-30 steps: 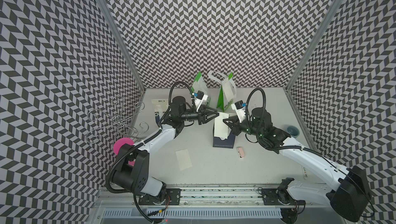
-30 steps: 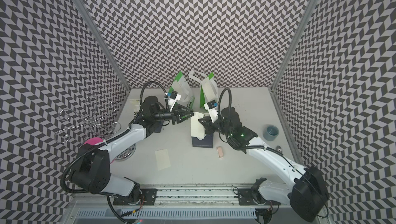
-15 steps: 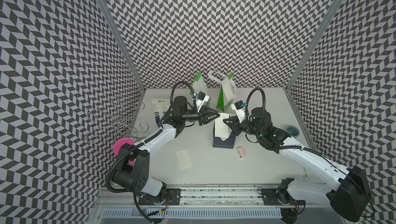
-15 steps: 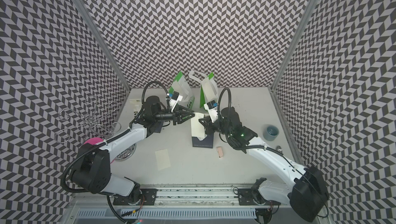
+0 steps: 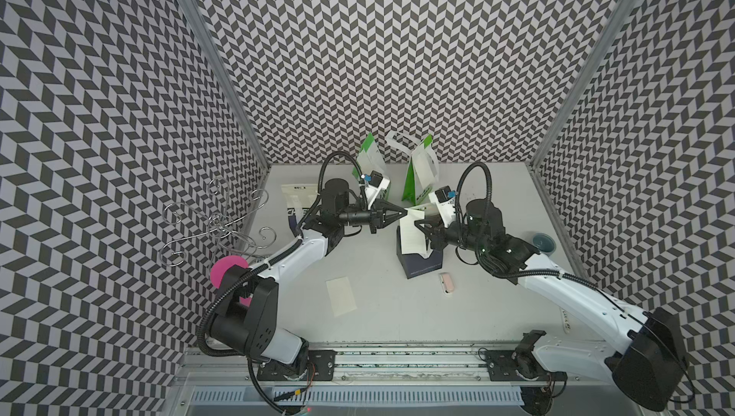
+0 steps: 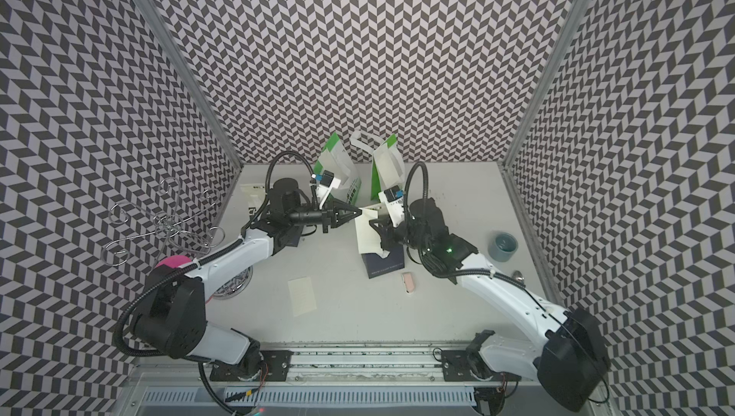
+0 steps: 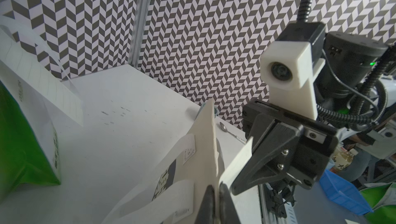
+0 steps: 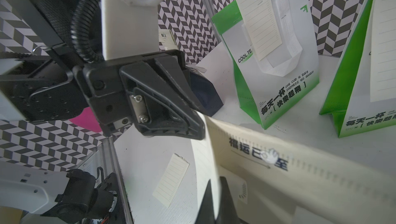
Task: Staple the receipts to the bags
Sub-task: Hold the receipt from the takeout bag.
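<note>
A navy-and-cream bag (image 5: 421, 265) stands mid-table with a cream receipt (image 5: 411, 235) against its upper face. My left gripper (image 5: 405, 211) comes in level from the left and is shut on the bag's top edge (image 7: 206, 148), with the receipt pinched against it. My right gripper (image 5: 418, 224) is shut on the same receipt (image 8: 203, 158) lower down that edge. Two green-and-white bags (image 5: 372, 165) (image 5: 420, 173) stand at the back, each with a slip on its face (image 8: 260, 26). Another receipt (image 5: 341, 296) lies loose on the table. A second navy bag (image 5: 295, 205) lies flat under my left arm.
A small pink stapler (image 5: 447, 283) lies just right of the standing navy bag. A blue cup (image 5: 543, 244) stands by the right wall, with a spoon (image 7: 225, 128) near it. A wire hook rack (image 5: 216, 223) and a pink disc (image 5: 226, 271) are at the left edge.
My left gripper's jaws, open around the bag's top corner before, have closed on it. Both arms have hardly moved, but the bag has turned, its base swinging a little to the right.
</note>
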Action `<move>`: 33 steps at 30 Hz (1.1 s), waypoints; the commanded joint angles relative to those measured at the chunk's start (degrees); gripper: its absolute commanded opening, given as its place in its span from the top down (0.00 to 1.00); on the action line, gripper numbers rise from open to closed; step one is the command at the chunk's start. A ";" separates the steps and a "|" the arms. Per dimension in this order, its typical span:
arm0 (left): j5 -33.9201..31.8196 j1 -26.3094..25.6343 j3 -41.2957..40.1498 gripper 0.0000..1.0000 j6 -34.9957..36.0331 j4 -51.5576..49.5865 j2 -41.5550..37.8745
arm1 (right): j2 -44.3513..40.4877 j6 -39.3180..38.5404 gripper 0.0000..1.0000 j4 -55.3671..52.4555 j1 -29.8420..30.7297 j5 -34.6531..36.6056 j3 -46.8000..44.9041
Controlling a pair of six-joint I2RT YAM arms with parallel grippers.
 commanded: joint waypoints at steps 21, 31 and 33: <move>-28.74 -6.74 0.22 1.00 5.88 -19.06 -15.29 | -12.68 9.62 0.30 -0.91 -0.04 18.57 -7.00; -38.27 -8.22 -0.85 1.00 6.39 -22.93 -13.77 | -12.88 16.06 0.27 -14.46 -0.04 17.69 -12.60; -39.97 -8.66 -0.70 1.00 7.22 -23.92 -13.25 | -10.68 16.61 0.28 -18.20 0.01 17.56 -12.42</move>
